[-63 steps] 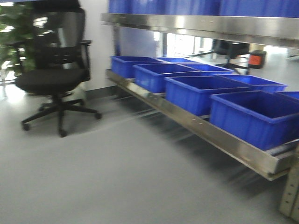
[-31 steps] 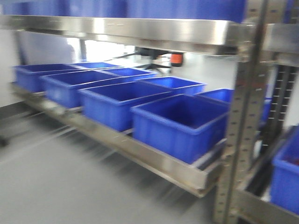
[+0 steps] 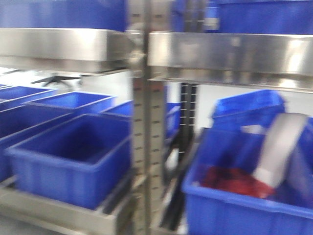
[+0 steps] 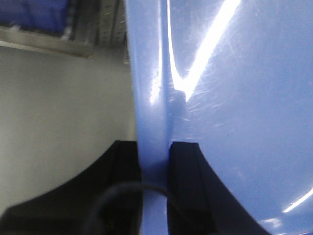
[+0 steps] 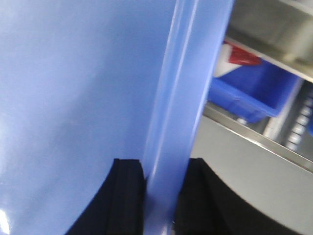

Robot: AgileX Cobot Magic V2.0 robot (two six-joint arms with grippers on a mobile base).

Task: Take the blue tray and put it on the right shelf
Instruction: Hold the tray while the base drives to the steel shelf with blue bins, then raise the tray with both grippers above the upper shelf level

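The front view has swung rightward. The row of dark blue storage bins (image 3: 73, 156) that filled the frame half a second ago now sits pushed to the left edge. The perforated upright (image 3: 142, 147), then at the right, stands in the middle. Beyond it the right shelf (image 3: 230, 54) has come into view, its steel front rail crossing the upper right. Under that rail is a loaded bin (image 3: 234, 210) holding something red and a pale object, too blurred to name.

I judge that the base is turning toward the drop-off, with placement not yet begun. The blue tray (image 4: 234, 98) is not on any shelf. It hangs between the two arms above the grey floor (image 4: 58, 98).

The left gripper (image 4: 154, 156) has its jaws closed tight on the tray's rim, one on each side of the wall. The right gripper (image 5: 161, 171) pinches the opposite rim of the tray (image 5: 73, 98) the same way.
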